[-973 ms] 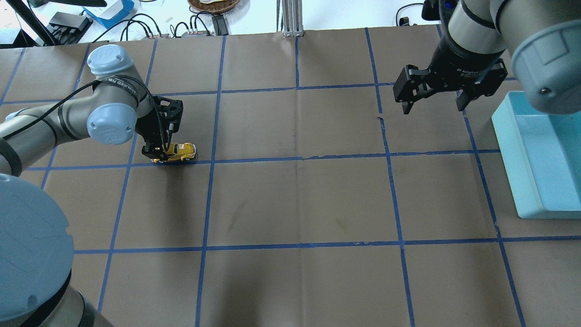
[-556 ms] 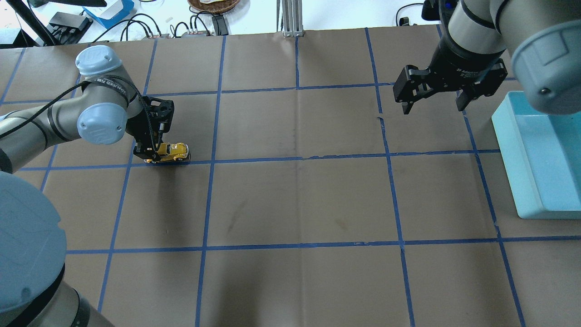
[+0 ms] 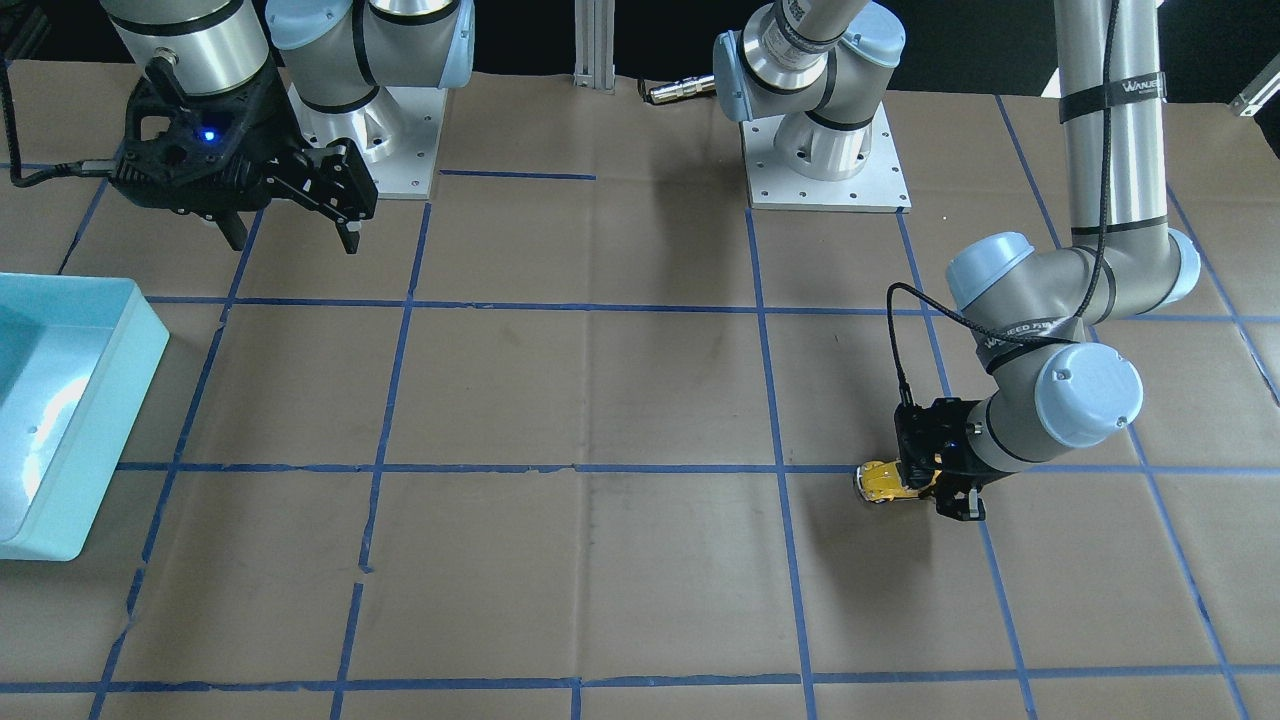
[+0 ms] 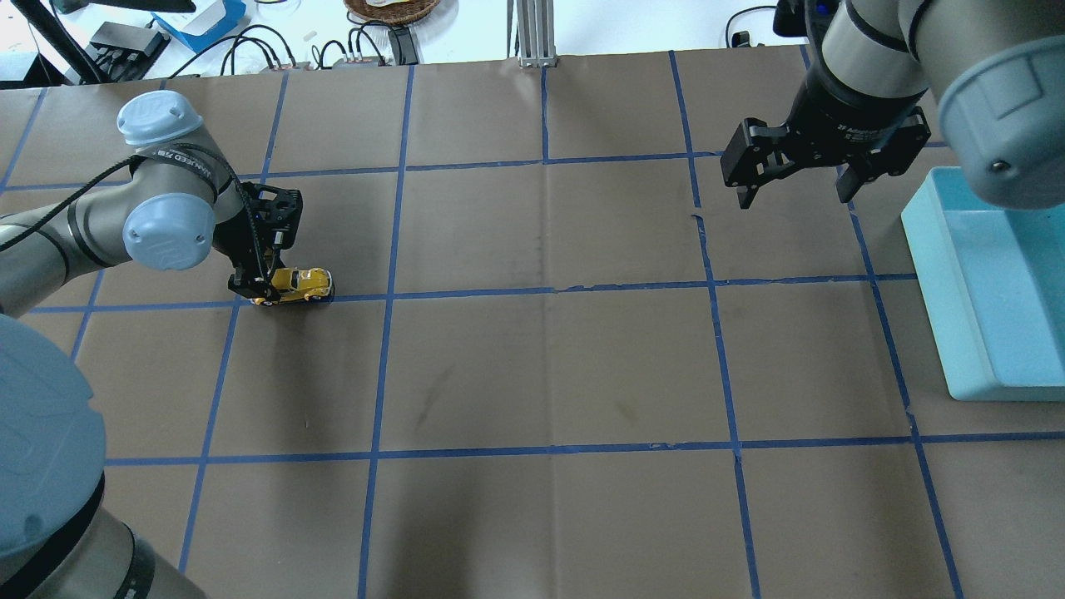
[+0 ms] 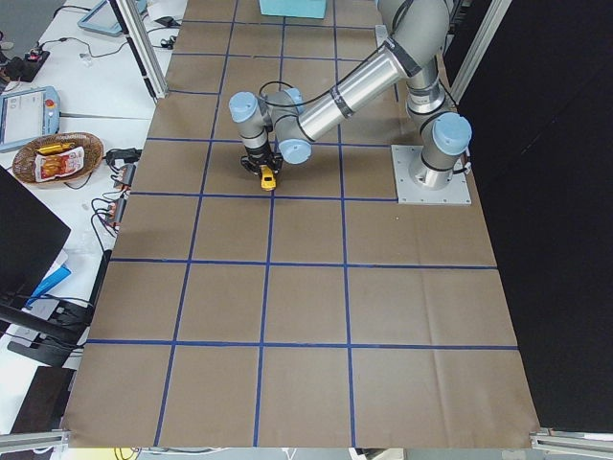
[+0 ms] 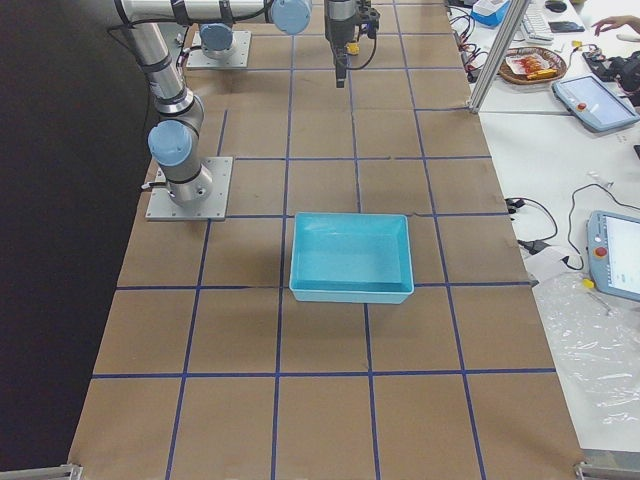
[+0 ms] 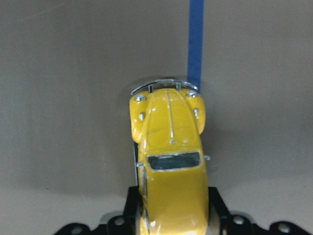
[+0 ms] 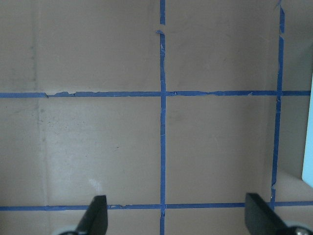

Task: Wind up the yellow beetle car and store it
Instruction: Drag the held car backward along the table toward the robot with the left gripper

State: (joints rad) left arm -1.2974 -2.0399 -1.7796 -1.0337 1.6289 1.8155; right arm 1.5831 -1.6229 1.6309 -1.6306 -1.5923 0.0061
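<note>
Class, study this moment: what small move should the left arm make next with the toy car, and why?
Probably drag the yellow beetle car backward, toward the robot's left, wheels pressed on the table, to wind it. The left gripper clamps its rear, and its nose faces the distant blue bin.

Silver tubular arms (image 3: 1135,160), pale-blue joint caps (image 3: 1088,392), black hands (image 4: 795,198), black cable (image 3: 1106,200).

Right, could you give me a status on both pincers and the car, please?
Left pincer shut on yellow beetle car. Right pincer open, empty. Nothing seen between car and teal bin.
</note>
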